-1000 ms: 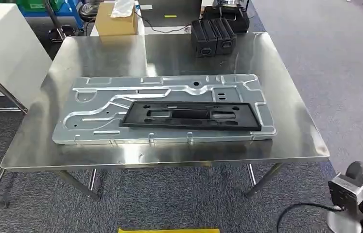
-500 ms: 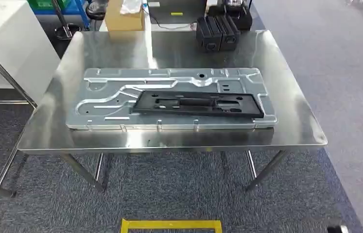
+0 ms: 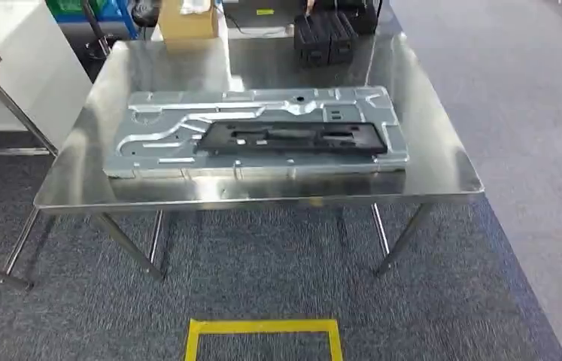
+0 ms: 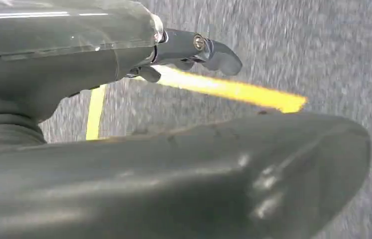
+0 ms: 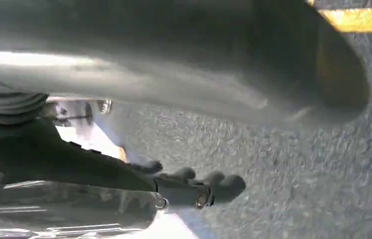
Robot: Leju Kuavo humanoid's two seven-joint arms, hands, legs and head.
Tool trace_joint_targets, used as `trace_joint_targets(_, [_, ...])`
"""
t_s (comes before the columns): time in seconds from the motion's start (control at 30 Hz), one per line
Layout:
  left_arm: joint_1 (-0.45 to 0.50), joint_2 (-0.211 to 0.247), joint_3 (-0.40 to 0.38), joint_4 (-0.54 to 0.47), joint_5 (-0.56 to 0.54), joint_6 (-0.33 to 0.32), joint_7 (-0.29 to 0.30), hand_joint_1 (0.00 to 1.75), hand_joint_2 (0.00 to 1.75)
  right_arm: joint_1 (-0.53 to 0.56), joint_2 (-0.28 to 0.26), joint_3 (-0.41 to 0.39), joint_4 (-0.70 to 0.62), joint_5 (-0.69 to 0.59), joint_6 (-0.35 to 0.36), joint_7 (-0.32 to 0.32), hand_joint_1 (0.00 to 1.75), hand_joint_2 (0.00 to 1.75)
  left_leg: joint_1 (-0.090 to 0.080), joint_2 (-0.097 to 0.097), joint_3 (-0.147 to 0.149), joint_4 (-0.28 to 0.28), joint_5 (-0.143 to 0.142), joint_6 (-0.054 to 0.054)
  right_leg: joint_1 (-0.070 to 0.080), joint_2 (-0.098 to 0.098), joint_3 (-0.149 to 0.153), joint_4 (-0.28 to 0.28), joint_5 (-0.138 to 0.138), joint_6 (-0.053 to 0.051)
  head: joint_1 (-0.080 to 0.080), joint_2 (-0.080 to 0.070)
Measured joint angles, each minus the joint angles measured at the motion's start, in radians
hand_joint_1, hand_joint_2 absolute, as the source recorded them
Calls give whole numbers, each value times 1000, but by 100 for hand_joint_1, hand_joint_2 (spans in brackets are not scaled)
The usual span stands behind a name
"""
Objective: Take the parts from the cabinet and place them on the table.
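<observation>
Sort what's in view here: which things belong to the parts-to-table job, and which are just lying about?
Job:
- steel table
- silver sheet-metal panel, lying flat on the table
- black plastic frame, resting on the panel

Lying about:
- black cases at the table's far edge
- cardboard box beyond the table
- yellow floor tape

The metal panel (image 3: 187, 135) and black frame (image 3: 289, 140) cover mid-table (image 3: 443, 169); black cases (image 3: 326, 37) block the far edge.
</observation>
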Motion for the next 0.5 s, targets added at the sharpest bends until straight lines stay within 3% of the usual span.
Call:
trace_joint_targets(0.07, [1, -8, -1, 0, 0, 0, 0, 0, 0, -6, 1, 35, 7, 1, -10, -23, 0, 0, 2, -1, -34, 95, -136, -6, 5, -1, -35, 0, 26, -15, -4, 0])
trace_joint_targets(0.1, [-1, -8, -1, 0, 0, 0, 0, 0, 0, -7, 1, 50, 11, 1, -11, -29, 0, 0, 2, -1, -47, 165, -192, -9, 7, -1, -49, 1, 38, -17, -2, 0])
trace_joint_targets(0.13, [-3, -10, -2, 0, 0, 1, 0, 0, 0, -8, 1, 63, 14, 1, -14, -36, 0, 0, 2, -1, -56, 235, -228, -10, 11, -1, -65, 3, 50, -18, -4, 0])
trace_joint_targets(0.17, [-4, -12, -2, 0, 0, 1, 0, 0, 0, -9, 1, 75, 16, 1, -15, -41, 0, 0, 2, -1, -57, 286, -231, -11, 13, -1, -83, 6, 62, -19, -3, 0])
trace_joint_targets(0.2, [-4, -14, -5, 0, 0, 1, 0, 0, 0, -11, 1, 88, 18, 1, -15, -45, 0, 0, 2, -1, -39, 301, -198, -8, 15, -1, -106, 11, 76, -18, -4, 0])
trace_joint_targets(0.23, [-4, -16, -6, 0, 0, 1, 0, 0, 0, -13, 1, 99, 21, 1, -15, -46, 0, 0, 2, -1, -2, 270, -154, -4, 18, -1, -125, 16, 87, -17, -4, 0])
trace_joint_targets(0.27, [-5, -19, -7, 0, 0, 1, 0, 0, 0, -15, 1, 109, 23, 1, -14, -47, 0, 0, 1, -1, 50, 209, -119, 2, 21, -1, -141, 20, 97, -16, -4, 0])
trace_joint_targets(0.3, [-8, -21, -8, 0, 0, 1, 1, 0, 0, -18, 1, 121, 25, 1, -14, -48, 0, 0, -2, -2, 115, 125, -111, 11, 22, -1, -154, 25, 106, -15, -4, 0])
trace_joint_targets(0.33, [-13, -21, -10, 0, -1, 2, 4, 0, 0, -21, 1, 131, 27, 1, -10, -49, 0, 0, -9, -2, 190, 21, -151, 22, 24, -1, -164, 32, 116, -10, -4, 0])
trace_joint_targets(0.37, [-18, -23, -13, 0, -1, 4, 6, 0, 0, -23, 1, 140, 30, 1, -5, -51, 0, 0, -10, -1, 232, -61, -176, 25, 26, -2, -169, 34, 125, -5, -3, 0])
trace_joint_targets(0.47, [-19, -29, -23, 0, -3, 11, 17, 0, 0, -24, 1, 153, 34, 1, 1, -47, 0, 0, -18, 0, 210, -54, -152, 46, 17, -5, -166, 20, 160, 15, -7, 0])
trace_joint_targets(0.5, [-18, -34, -29, 0, -5, 12, 21, 0, 0, -22, 1, 156, 38, 1, 4, -41, 0, 0, -7, 5, 201, -66, -129, 55, 15, -3, -171, 23, 156, 21, -9, 0])
